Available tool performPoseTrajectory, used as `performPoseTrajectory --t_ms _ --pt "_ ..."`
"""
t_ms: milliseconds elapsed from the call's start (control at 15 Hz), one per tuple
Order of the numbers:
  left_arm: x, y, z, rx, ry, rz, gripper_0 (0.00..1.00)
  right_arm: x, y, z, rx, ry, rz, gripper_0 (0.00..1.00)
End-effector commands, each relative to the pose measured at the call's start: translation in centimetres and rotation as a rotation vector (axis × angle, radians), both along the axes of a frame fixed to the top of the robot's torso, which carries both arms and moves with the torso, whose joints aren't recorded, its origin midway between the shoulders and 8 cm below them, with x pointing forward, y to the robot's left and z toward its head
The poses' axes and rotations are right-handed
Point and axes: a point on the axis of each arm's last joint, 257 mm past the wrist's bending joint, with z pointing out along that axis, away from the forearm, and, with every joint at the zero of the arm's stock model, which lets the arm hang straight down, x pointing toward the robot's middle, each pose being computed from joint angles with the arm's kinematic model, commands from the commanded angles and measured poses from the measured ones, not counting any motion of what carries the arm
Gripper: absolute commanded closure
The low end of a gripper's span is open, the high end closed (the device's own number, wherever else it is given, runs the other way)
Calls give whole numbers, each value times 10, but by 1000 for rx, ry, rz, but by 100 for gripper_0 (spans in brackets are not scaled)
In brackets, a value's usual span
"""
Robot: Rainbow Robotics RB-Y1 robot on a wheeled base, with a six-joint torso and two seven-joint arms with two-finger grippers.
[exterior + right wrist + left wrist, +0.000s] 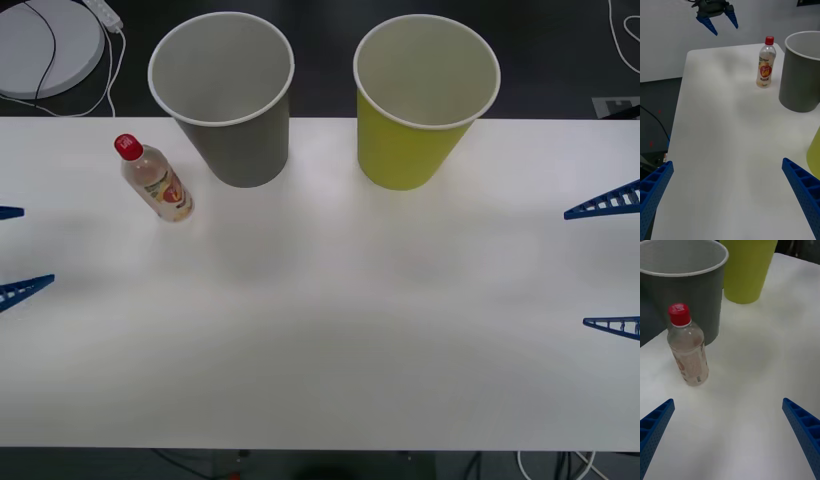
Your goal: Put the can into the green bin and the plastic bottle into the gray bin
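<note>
1. the small clear plastic bottle with a red screw cap and red-yellow label [155, 181] is seen standing upright on the white table [320, 330], just beside the large dark gray tapered bin with a white rim [225, 95] on the robot's left side; it is not touched by anything.
2. the large yellow-green tapered bin with a white rim [425, 100] is set upright beside the gray bin, apart from it; what is visible of both pale insides looks bare, though the bottoms are hidden.
3. the left gripper [12, 252] is held at the table's left edge with its blue ribbed fingers spread wide and nothing between them — the bottle lies ahead of it in the left wrist view.
4. the right gripper [610, 265] is held at the right edge, fingers likewise spread and holding nothing.
5. the task is judged not yet begun: the bottle remains to be grasped and dropped into the gray bin.
6. counted: one bottle, two bins, two grippers — no can is to be seen on the table.
</note>
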Motion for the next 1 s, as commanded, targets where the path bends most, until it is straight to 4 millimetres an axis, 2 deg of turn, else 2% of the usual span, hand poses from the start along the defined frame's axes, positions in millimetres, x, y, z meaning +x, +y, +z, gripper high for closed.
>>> performPoseTrajectory --t_ms 67,600,1000 --pt "10 -1 -3 -48 0 53 0 0 0 0 0 0 0 0" --pt "47 -12 -27 -95 -68 172 0 0 0 0 0 0 0 0" --pt "73 -21 -35 -105 -137 255 0 0 0 0 0 0 0 0"
